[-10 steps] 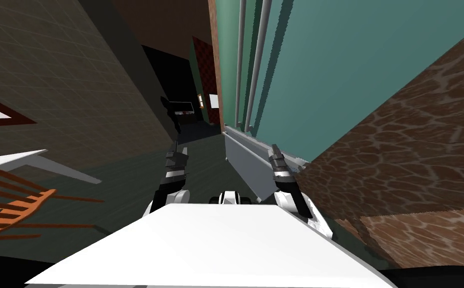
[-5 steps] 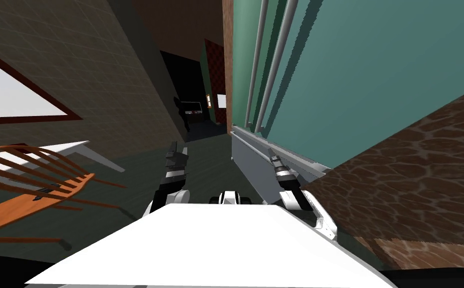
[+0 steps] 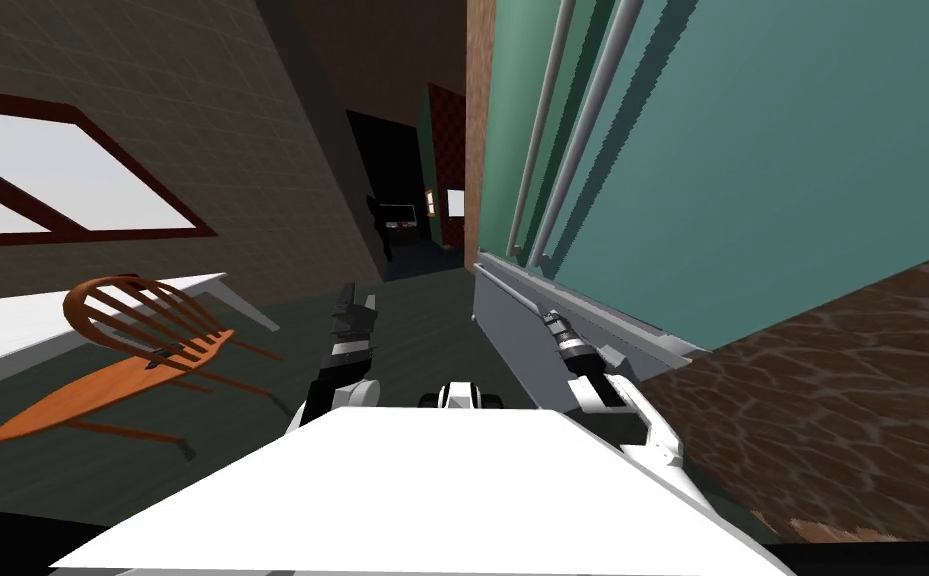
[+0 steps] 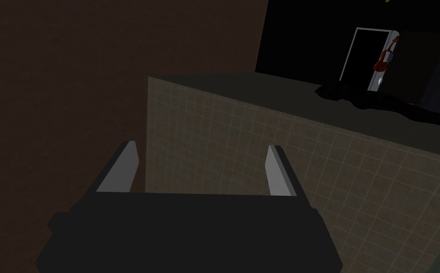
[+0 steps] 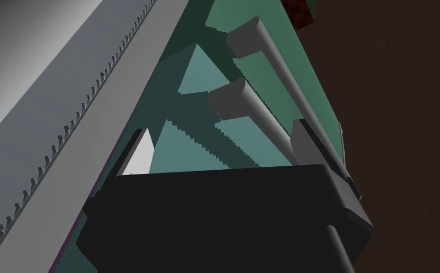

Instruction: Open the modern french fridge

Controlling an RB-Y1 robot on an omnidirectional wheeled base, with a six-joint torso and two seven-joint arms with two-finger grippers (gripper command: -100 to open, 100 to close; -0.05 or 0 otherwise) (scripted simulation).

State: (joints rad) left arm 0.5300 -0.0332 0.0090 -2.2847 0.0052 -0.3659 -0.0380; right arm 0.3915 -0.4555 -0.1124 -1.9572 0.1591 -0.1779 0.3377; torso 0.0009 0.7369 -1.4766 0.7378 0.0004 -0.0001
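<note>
Right wrist view: right gripper (image 5: 221,132), spread and empty, is aiming at the teal fridge's (image 5: 190,71) grey bar handles (image 5: 256,118) to grasp; left gripper (image 4: 202,147) is idling, likewise spread.

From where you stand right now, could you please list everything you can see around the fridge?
fridge: one, teal front, to my right
handles: two, grey, upright bars side by side on the fridge
drawer: one, light grey, below the teal front
mottled panel: one, brown, beside the fridge, nearest me
chair: one, orange-brown, on the floor to my left
table: one, white, behind the chair
window: one, dark red frame, on the tiled wall to my left
black area: one, straight ahead
left pincer: one, open, holding nothing
right pincer: one, open, pointing at the handles' lower ends
</note>
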